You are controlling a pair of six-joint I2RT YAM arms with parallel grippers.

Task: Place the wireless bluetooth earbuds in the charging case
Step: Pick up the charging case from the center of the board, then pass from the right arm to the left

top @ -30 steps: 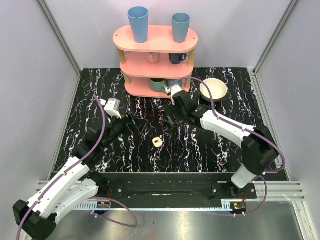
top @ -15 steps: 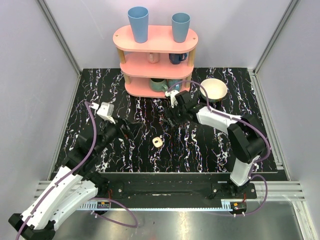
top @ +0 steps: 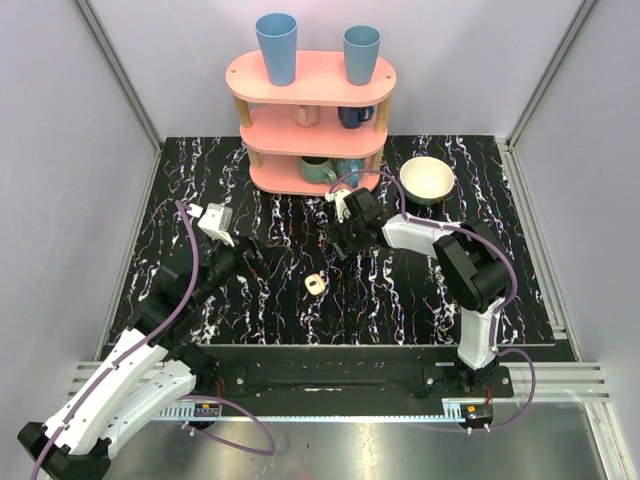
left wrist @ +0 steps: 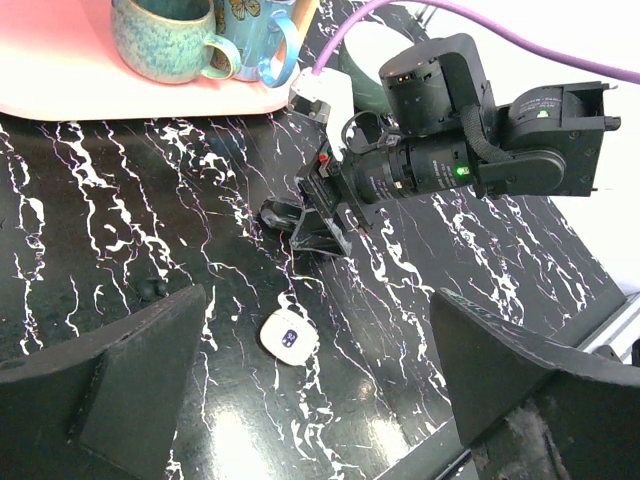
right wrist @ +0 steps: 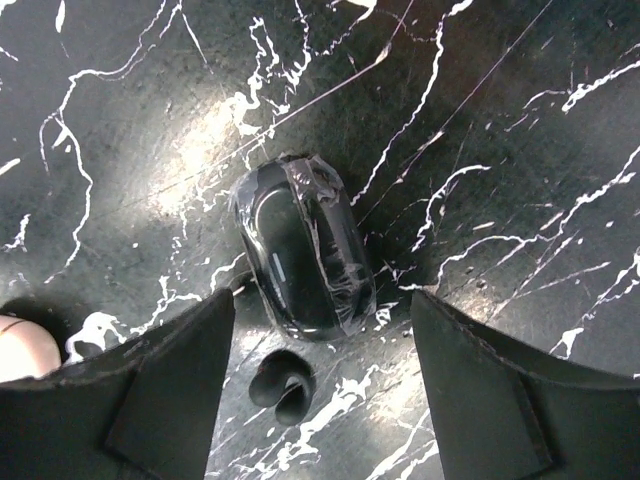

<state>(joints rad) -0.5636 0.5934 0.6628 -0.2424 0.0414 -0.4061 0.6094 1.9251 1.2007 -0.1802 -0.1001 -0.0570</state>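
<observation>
Cream charging case (left wrist: 288, 336) on marble (left wrist: 480, 260); right gripper (left wrist: 305, 228) near.

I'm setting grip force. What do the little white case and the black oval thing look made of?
White case: probably smooth hard plastic, moulded rounded corners. Black oval thing: likely glossy plastic under clear film; wrinkles and glare show.

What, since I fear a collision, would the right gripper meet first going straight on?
Probably the glossy black oval object on the table, between the open fingers of the right gripper; distance unclear.
</observation>
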